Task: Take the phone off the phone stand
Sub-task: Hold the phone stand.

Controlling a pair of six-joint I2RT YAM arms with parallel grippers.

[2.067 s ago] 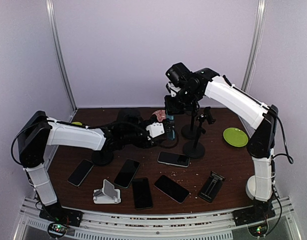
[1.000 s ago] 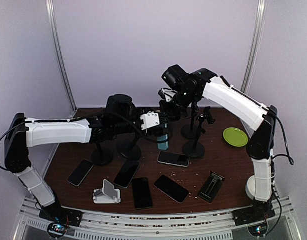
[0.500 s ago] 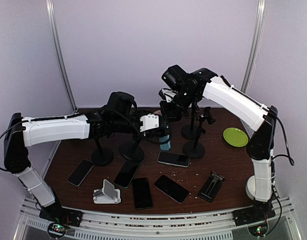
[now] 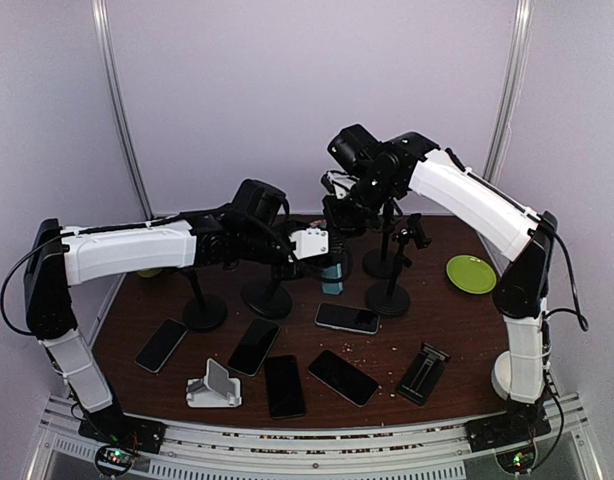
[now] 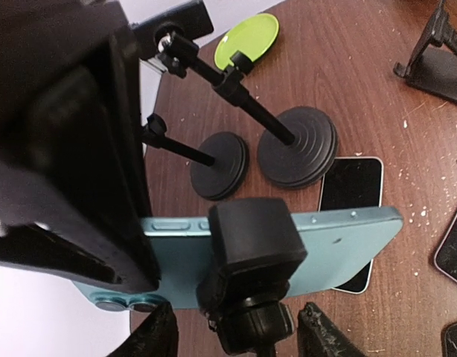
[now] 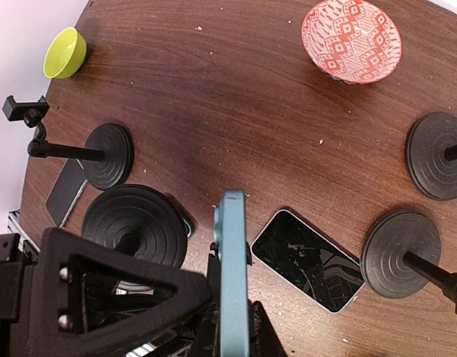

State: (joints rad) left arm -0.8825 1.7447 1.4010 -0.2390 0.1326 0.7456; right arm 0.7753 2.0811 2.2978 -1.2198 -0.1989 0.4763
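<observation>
A light blue phone point(image 4: 332, 272) sits sideways in the black clamp point(image 5: 251, 238) of a phone stand, whose round base point(image 4: 265, 298) hangs above the brown table. My right gripper point(image 4: 339, 225) is shut on one end of the phone; in the right wrist view the phone point(image 6: 232, 245) shows edge-on between the fingers of the gripper point(image 6: 232, 335). My left gripper point(image 4: 317, 245) is open. In the left wrist view it point(image 5: 243, 335) straddles the stand's neck just below the clamp, with gaps on both sides. The phone point(image 5: 340, 238) runs across that view.
Other black stands point(image 4: 387, 297) point(image 4: 202, 312) stand nearby. Several phones lie flat in front, such as one point(image 4: 349, 318) under the held phone and another point(image 4: 344, 377). A white stand point(image 4: 214, 388), a folding black stand point(image 4: 424, 372), a green plate point(image 4: 470, 273) and a red patterned bowl point(image 6: 351, 39) are around.
My left arm has moved only a little, keeping its gripper at the stand's clamp. The right gripper stays on the phone, which is still in the clamp.
</observation>
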